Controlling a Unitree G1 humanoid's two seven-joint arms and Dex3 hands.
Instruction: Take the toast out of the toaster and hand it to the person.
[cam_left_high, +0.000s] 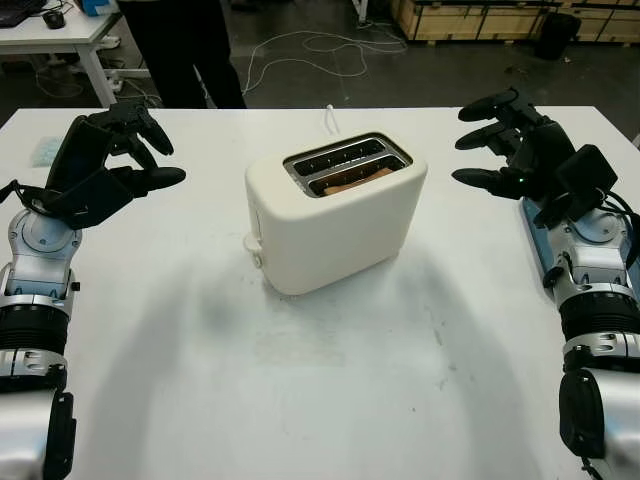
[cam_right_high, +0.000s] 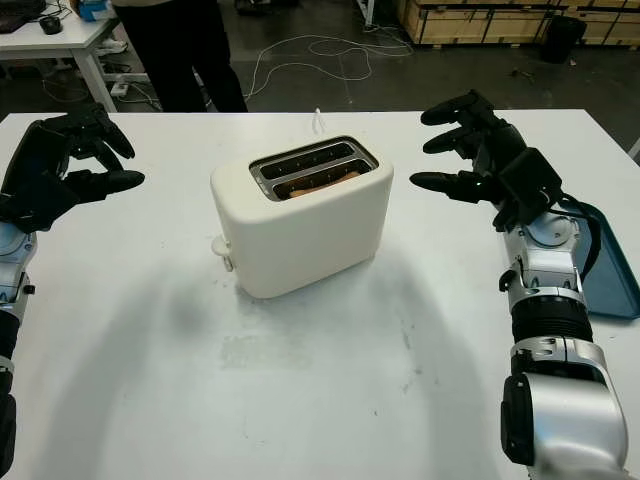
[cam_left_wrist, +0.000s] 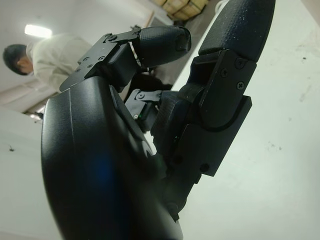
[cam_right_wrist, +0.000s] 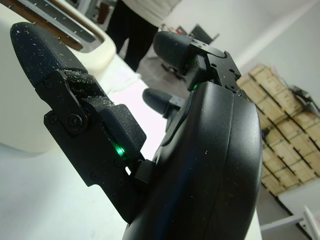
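Note:
A cream two-slot toaster (cam_left_high: 335, 215) stands in the middle of the white table (cam_left_high: 300, 400). A brown slice of toast (cam_left_high: 352, 179) sits low in its nearer slot; the farther slot looks dark. My left hand (cam_left_high: 125, 160) is raised above the table left of the toaster, nearly closed and holding nothing. My right hand (cam_left_high: 500, 145) is raised to the toaster's right, open, with its fingers pointing toward the toaster. A person (cam_left_high: 180, 50) in dark trousers stands beyond the table's far edge, at the back left.
A blue tray (cam_right_high: 605, 265) lies at the table's right edge beside my right forearm. The toaster's white cord (cam_left_high: 330, 118) runs off the far edge. Cables lie on the floor behind, with a desk (cam_left_high: 60, 35) at the back left.

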